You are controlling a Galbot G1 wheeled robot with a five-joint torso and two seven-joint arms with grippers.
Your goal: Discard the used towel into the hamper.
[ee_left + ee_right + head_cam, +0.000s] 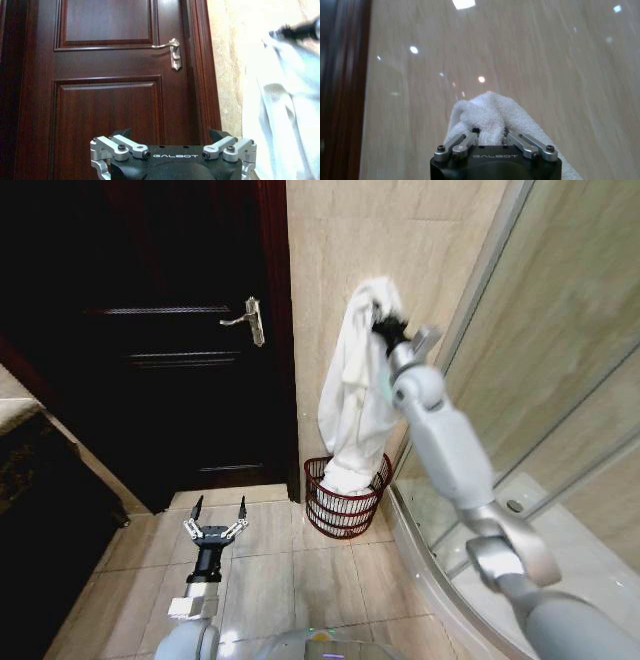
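Holding the towel point(355, 385) up by its top end, the right gripper point(384, 323) is raised close to the tiled wall point(340, 240), fingers pinched together on a bunched fold of the cloth. The towel is hung straight down, long axis vertical, and its bottom end is already tucked inside the hamper point(345, 498), which is parked on the floor against the wall, just beside the door point(170, 330). To get this step done cleanly, the grip should probably be lowered right over the rim before letting go, so nothing gets draped over the wire edge or dropped outside. The left gripper point(217, 511) is kept low over the floor tiles, fingers spread wide, nothing held.
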